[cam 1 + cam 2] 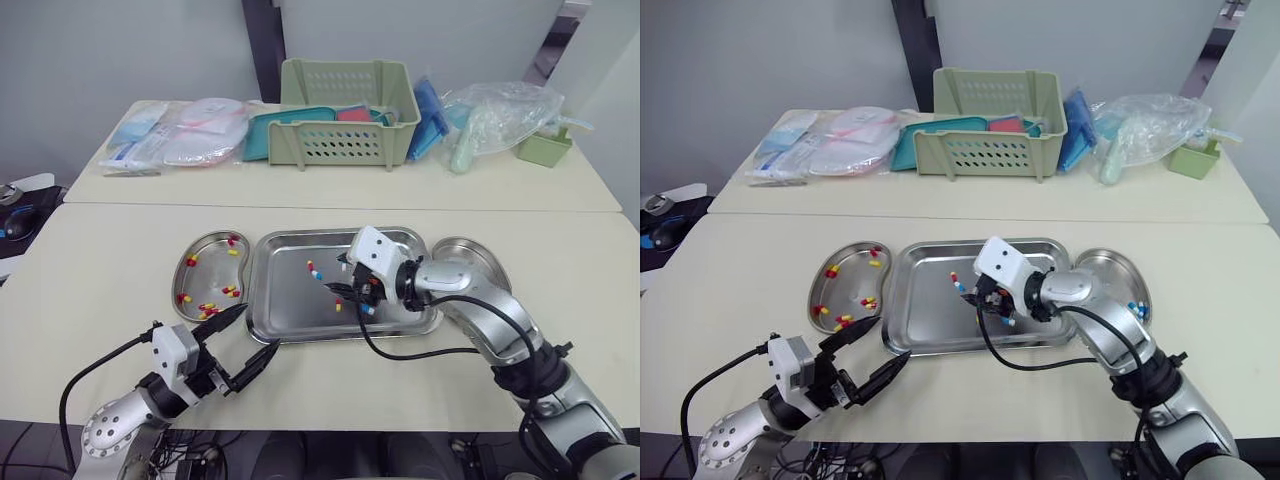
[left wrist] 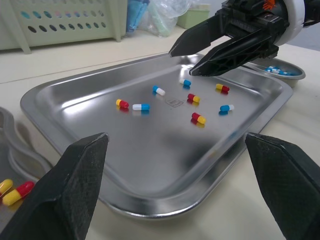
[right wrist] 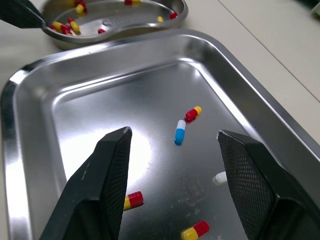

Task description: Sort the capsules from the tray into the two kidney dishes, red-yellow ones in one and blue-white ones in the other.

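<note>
the pale counter (image 1: 100, 280) carries a steel tray (image 1: 290, 295) between two dishes. the left kidney dish (image 1: 205, 265) holds red-yellow capsules (image 1: 207, 308), and the right kidney dish (image 1: 470, 255) holds blue-white capsules (image 1: 1135, 310). the right tool (image 1: 340, 277) hovers over the tray's middle, fingers apart and empty, just above loose capsules (image 2: 141, 106) of both colours. the left tool (image 1: 257, 330) hangs at the tray's near left corner, fingers apart, holding nothing.
</note>
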